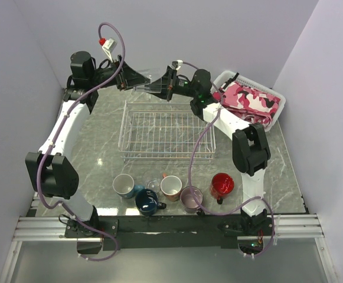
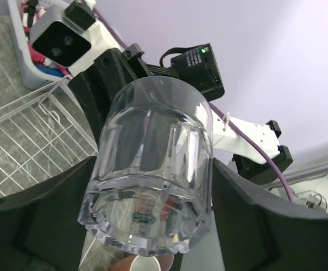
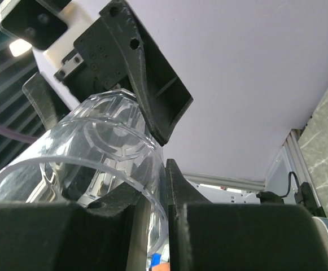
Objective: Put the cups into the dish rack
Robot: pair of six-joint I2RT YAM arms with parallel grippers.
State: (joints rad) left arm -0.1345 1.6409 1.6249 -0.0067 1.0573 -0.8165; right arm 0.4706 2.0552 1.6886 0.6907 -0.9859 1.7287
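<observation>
A small clear glass (image 1: 145, 87) hangs in the air over the far edge of the wire dish rack (image 1: 165, 132), held between both grippers. My left gripper (image 2: 152, 186) is shut around the glass's body (image 2: 152, 130), near its thick base. My right gripper (image 3: 152, 183) pinches the glass's rim wall (image 3: 90, 164), one finger inside and one outside. Along the near edge stand the teal-blue mug (image 1: 124, 185), navy mug (image 1: 148, 201), salmon-orange mug (image 1: 171, 187), mauve mug (image 1: 191, 199) and red mug (image 1: 222, 185). The rack holds nothing.
A white plastic basket (image 1: 277, 97) of pink cloth stands at the back right, next to the right arm. A second small clear glass (image 1: 153, 184) seems to stand among the mugs. Purple cables loop off both arms. Walls close in on three sides.
</observation>
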